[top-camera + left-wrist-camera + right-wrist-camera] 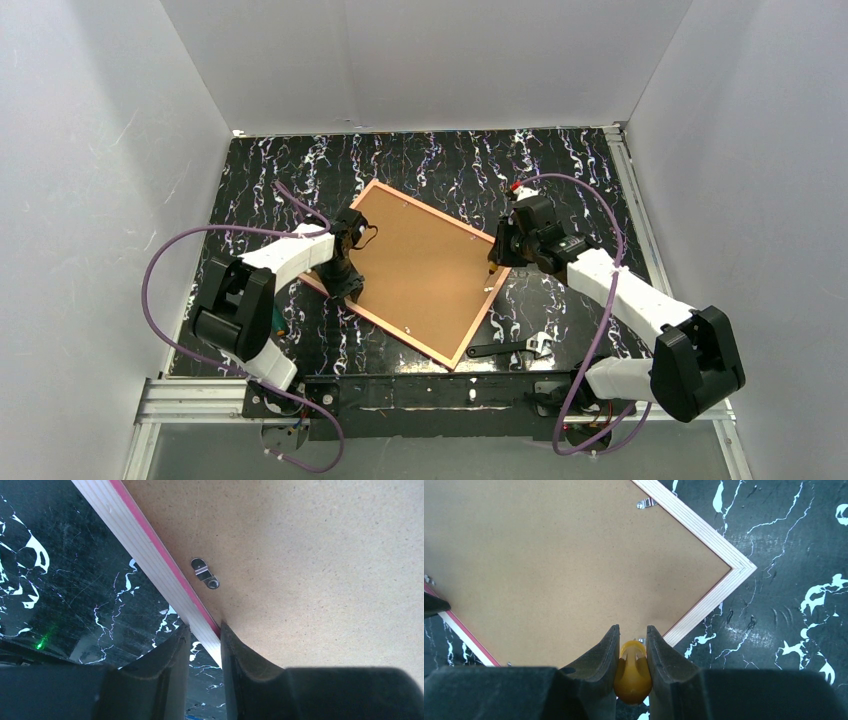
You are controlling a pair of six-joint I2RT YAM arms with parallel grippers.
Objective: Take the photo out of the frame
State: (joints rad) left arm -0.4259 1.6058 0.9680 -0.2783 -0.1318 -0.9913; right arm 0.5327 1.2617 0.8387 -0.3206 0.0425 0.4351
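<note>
Frame (420,270) lies back-up and skewed mid-counter (450,160), brown back panel (549,565) on top w/ a metal clip (205,573) by the rim. L jaws clenched across the frame's rim on the side twd counter's L edge. R jaws grasping a yellow tool (632,672) at the frame's opposite rim, nr a corner. Wrench (512,348) lies nr counter's front edge.

The whole worktop (450,160) is overlooked steeply from high above its near edge. The frame (425,270) is viewed at close range, downward, by each wrist camera from opposite edges. Its brown back is shared by all three views.
</note>
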